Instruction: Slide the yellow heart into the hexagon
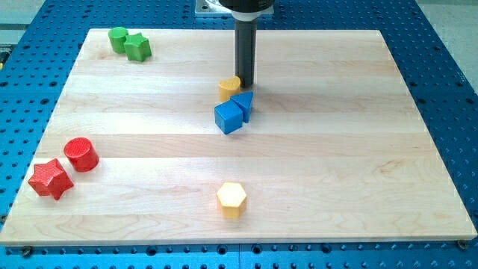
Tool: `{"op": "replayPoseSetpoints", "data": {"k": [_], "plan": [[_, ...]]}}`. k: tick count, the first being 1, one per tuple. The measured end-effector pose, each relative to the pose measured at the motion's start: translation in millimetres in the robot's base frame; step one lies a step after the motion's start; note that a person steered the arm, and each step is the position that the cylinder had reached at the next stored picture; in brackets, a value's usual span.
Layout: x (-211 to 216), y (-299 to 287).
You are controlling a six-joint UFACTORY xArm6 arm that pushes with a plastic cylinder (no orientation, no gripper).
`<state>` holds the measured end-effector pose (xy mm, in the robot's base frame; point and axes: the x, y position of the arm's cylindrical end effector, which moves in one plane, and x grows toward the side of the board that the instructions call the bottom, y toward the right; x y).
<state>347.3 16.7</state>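
Yellow heart [228,88] sits near the top centre of the wooden surface [373,112], just in front of the rod. Rod comes straight down from the view's top; the tip [246,83] is touching or just beside the heart's right edge, slightly above it in the view. No fingers on this rig, just the plain rod, so there is nothing to open or close.

Yellow hexagon [231,199] lies well apart, near the bottom centre, almost directly below the heart. Between them, right under the heart, are a blue triangular block [244,103] and a blue cube [228,118], touching each other and touching or nearly touching the heart. They block the direct path down.

Tip placement behind the heart on the far side makes sense for a downward push toward the hexagon. Likely step: start of the push, task barely under way. Risk: pushing straight down drags both blue blocks along or makes the heart slip sideways; the heart probably needs steering round them on the left.

Off to the sides, not involved: green cylinder [117,37] and green star [137,48] touching at top left, red cylinder [81,155] and red star [50,178] at lower left.
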Motion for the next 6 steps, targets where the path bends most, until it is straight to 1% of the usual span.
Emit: {"op": "replayPoseSetpoints", "data": {"k": [1,2,3,4,5,6], "plan": [[20,-75],[80,-118],[156,-97],[134,-149],[82,-120],[116,-83]]}}
